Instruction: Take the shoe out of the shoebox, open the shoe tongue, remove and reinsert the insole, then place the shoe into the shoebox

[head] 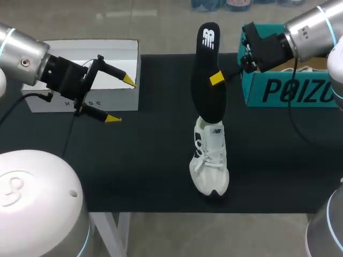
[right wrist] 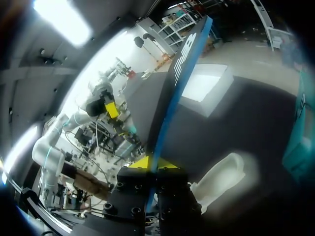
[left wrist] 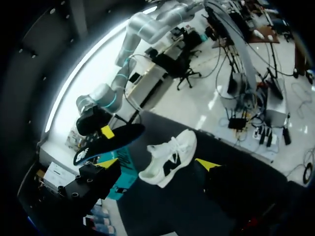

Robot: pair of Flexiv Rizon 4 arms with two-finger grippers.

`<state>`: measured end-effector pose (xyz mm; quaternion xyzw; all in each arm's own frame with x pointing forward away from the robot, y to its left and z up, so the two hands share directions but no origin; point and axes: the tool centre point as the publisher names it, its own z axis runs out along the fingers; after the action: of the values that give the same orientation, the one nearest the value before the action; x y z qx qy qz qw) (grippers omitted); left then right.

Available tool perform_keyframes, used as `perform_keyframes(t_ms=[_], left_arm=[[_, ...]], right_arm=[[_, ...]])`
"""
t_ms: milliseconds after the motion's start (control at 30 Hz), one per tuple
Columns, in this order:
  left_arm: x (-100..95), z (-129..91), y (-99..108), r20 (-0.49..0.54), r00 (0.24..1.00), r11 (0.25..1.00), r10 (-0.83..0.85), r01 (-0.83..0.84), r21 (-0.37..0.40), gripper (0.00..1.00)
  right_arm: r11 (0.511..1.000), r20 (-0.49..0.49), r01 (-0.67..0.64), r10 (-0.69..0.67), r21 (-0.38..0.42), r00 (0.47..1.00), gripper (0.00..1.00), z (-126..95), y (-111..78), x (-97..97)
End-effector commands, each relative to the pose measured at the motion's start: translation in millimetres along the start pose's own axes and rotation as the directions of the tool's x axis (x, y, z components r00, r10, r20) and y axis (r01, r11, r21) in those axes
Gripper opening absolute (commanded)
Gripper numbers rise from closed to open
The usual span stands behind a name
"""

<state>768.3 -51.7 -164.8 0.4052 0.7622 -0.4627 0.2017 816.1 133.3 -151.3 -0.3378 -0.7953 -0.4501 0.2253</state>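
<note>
**Two yellow-tipped fingers pinch the insole above the sneaker**

The right gripper point(head: 216, 78), coming in from the far right corner, is clamped on the black insole point(head: 208, 69). One yellow tip lies on the face that shows in the head view. The right wrist view shows the insole edge-on, with yellow on both sides of it. The insole is held at a slant, its logo end highest. Its lower end hangs over the heel opening of the white sneaker point(head: 210, 163). From the left wrist view the insole appears clear of the shoe rather than seated in it.

The sneaker rests on its sole on the black table point(head: 134, 171), out of the box, toe toward the near edge, laces up. The teal shoebox point(head: 289, 91) sits at the far right of the table, behind the right arm and well apart from the sneaker.

The left gripper point(head: 119, 99) hangs over the left side of the table with its fingers spread wide and nothing between them, just in front of a white box point(head: 91, 59) at the far left.
</note>
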Motion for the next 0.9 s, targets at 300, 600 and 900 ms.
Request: perform_keyframes(t_ms=[300,600,900], left_arm=[[2.0,4,4,-0.008,1.0,1.0,-0.008,0.008,-0.013,1.0],[2.0,4,4,-0.008,1.0,1.0,-0.008,0.008,-0.013,1.0],[2.0,4,4,-0.008,1.0,1.0,-0.008,0.008,-0.013,1.0]], right_arm=[[1.0,0.002,0.0,0.0,0.0,1.0,0.0,1,-0.2,0.2],[1.0,0.004,-0.021,0.021,0.004,1.0,0.0,1,-3.9,-38.5],[1.0,-0.012,-0.02,0.02,0.005,1.0,0.0,13,-0.2,-73.0]])
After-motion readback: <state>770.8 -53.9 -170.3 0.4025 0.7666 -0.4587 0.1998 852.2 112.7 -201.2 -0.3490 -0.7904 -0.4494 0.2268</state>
